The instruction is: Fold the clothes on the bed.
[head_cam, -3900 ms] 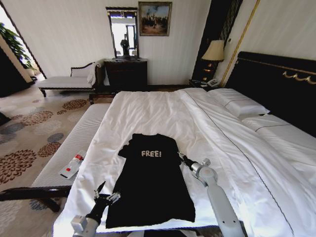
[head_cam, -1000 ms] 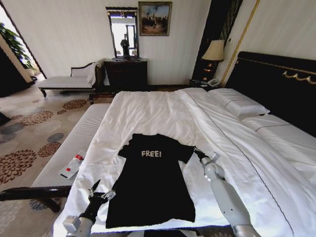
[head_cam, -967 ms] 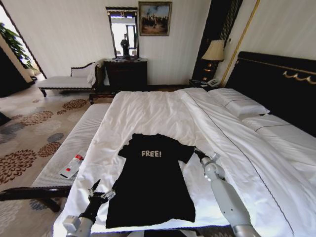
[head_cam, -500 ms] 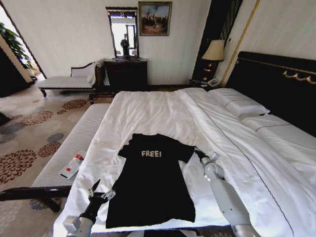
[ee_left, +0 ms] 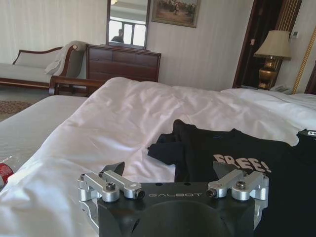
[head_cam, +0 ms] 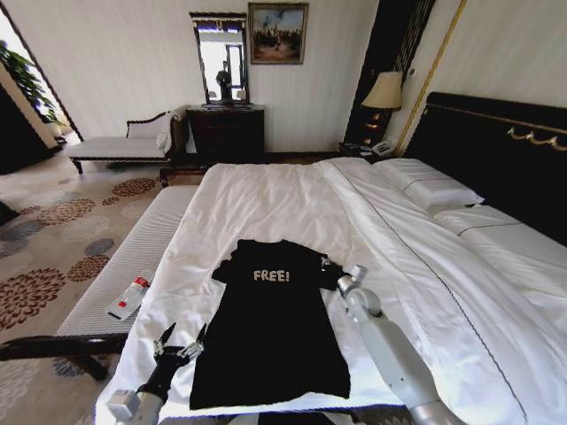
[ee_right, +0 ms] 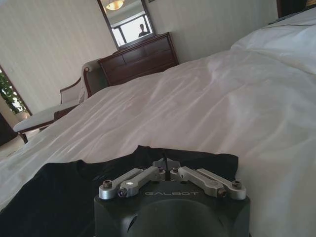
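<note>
soft black T-shirt (head_cam: 270,319) flat | rumpled white bed (head_cam: 266,199) | right tool (head_cam: 328,264) pinching sleeve

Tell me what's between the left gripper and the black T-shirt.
Nothing but a bare strip of the bed's white sheet. In the head view the open left gripper sits just beside the black T-shirt's lower left edge.

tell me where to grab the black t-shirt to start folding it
Probably by a sleeve edge. The black T-shirt lies flat on the bed, so a low pinch from the outer side should lift that thin edge. The right hand is shut at the right sleeve; the left hand is open beside the hem.
</note>
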Controlling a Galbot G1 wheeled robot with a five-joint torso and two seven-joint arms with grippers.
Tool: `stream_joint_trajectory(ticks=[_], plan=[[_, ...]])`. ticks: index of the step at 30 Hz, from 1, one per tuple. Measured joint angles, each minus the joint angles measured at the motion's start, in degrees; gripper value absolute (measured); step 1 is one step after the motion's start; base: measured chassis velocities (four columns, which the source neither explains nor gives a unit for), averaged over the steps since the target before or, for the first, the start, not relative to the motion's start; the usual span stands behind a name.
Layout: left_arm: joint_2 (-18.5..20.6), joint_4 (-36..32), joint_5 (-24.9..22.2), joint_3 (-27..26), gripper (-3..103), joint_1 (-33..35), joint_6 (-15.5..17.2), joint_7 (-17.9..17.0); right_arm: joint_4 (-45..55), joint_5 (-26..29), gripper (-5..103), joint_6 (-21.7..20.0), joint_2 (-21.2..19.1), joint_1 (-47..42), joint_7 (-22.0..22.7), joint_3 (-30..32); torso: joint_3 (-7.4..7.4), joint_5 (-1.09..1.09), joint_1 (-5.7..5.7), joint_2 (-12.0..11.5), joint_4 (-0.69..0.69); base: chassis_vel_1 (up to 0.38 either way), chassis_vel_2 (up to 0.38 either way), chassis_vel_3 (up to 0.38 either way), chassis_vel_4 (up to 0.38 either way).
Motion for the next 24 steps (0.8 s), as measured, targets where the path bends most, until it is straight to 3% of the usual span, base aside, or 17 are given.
stream_joint_trajectory(ticks=[13, 23, 24], plan=[[-0.25, 0.29, -0.65, -1.16, 100, 0.45, -0.27, 0.01, -4.40, -5.43, 0, 1.87, 2.71, 2.51, -2.10, -8.65, 0.00, 0.00, 0.00, 0.00, 0.00, 0.000, 0.000, 0.000, 0.000], [-0.25, 0.30, -1.06, -1.50, 100, 0.47, -0.29, 0.00, -8.97, -8.14, -3, 4.58, 4.04, 3.40, -2.84, -10.31, 0.00, 0.01, 0.00, 0.00, 0.00, 0.000, 0.000, 0.000, 0.000], [-0.25, 0.27, -1.13, -1.60, 100, 0.48, -0.29, 0.00, -9.29, -8.33, 1, 4.91, 4.07, 3.47, -2.84, -10.33, 0.00, 0.01, 0.00, 0.00, 0.00, 0.000, 0.000, 0.000, 0.000]])
